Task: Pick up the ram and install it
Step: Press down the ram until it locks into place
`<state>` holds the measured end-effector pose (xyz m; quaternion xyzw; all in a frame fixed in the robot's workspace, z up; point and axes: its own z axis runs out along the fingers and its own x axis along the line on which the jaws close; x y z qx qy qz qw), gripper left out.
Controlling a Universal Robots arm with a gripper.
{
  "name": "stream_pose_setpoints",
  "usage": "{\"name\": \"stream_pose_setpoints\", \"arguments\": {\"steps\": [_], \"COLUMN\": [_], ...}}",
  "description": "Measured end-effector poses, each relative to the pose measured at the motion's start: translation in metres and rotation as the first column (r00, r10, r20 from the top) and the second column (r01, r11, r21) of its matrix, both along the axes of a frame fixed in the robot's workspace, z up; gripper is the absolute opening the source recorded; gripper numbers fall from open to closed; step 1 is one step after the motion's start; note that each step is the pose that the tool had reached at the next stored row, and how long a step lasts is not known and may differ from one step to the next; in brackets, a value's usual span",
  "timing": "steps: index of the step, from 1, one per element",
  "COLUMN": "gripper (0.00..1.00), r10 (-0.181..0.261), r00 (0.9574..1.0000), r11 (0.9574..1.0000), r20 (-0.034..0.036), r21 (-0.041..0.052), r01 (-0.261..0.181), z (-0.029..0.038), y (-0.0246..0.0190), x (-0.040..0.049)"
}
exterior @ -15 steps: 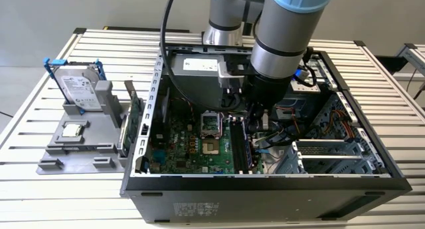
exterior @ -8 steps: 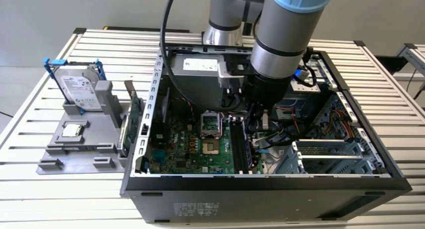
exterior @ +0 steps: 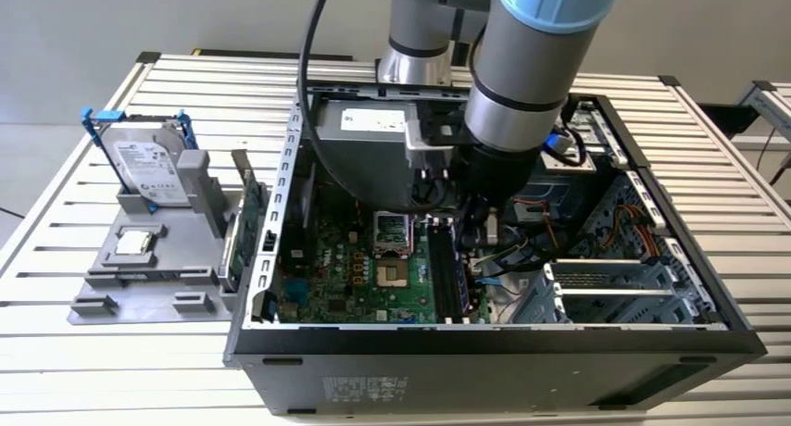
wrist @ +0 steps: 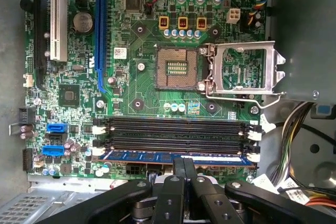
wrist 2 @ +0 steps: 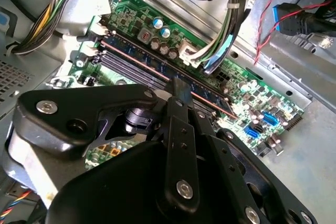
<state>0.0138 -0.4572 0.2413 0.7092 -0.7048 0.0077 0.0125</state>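
Because the ram [wrist: 176, 157] has to go edge-down into one of the long memory slots [wrist: 176, 129], the gripper [wrist: 183, 169] comes at it from straight above, its two fingers pressed together on the stick's upper edge near the middle of its length, at the lower centre of the first wrist view. There the blue-green stick lies along the slot nearest the board's edge, parallel to the empty black slots beside it, with the white latches [wrist: 254, 157] at its ends; whether they have clicked home I cannot tell. In the second wrist view the ram [wrist 2: 136, 56] runs diagonally from upper left toward centre right, standing upright in its slot, and the gripper [wrist 2: 181, 93] pinches it from above, so the grip holds the thin stick square to the slot. In the exterior view the arm [exterior: 520, 83] reaches down into the open computer case [exterior: 495, 347] at frame centre, which rests on the slatted worktop [exterior: 124, 352]. At left stands a hard drive [exterior: 146, 167] on a grey holder [exterior: 148, 278], with a green expansion card [exterior: 251, 224] parked between the holder and the case wall.
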Motion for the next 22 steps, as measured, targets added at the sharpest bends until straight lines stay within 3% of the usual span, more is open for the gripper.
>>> {"name": "stream_pose_setpoints", "arguments": {"steps": [22], "gripper": [0.0], "r10": [-0.001], "r00": [1.0], "r11": [1.0], "r20": [-0.0002], "r21": [0.0001], "r01": [0.001], "z": [-0.013], "y": [0.0], "x": [0.0]}}
